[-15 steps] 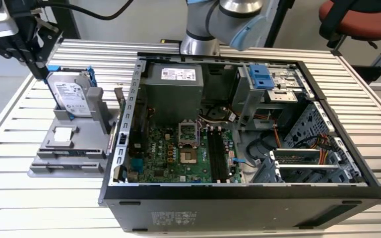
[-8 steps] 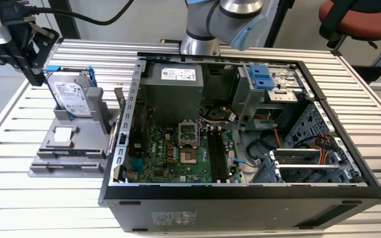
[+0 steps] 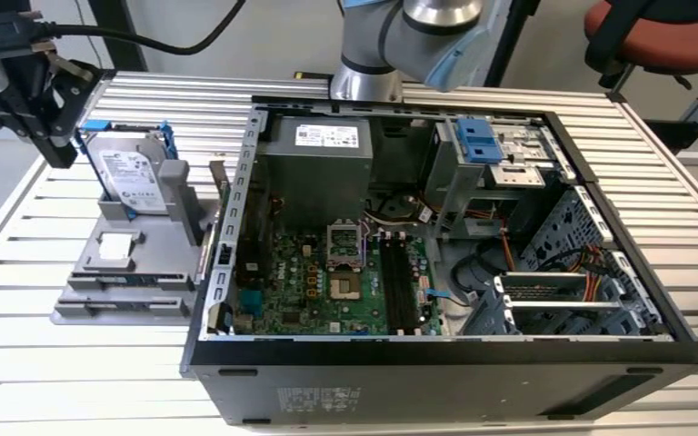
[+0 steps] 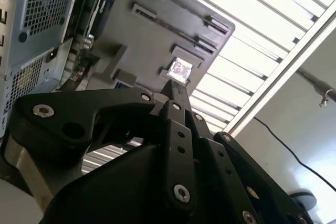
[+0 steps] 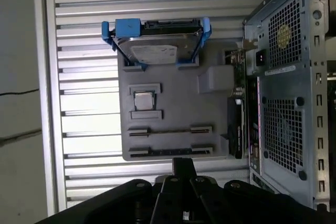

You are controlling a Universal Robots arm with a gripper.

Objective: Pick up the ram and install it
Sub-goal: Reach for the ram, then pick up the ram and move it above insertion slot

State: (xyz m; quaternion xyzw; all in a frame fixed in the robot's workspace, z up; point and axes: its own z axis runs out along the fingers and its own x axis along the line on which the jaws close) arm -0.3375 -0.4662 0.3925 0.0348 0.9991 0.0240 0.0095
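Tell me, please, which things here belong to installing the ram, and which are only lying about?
For the job:
- black gripper, shut, near the grey plastic holder tray
- long black memory slots on the green motherboard

Lying about:
- silver hard drive in a blue frame
- small square silver chip on the tray
- red chair seat

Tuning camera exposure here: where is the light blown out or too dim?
In the second wrist view the slatted table glares white behind the dark pincer; in the first wrist view a bright patch washes the slats beside the grey tray; in the exterior view the computer case interior looks shaded.
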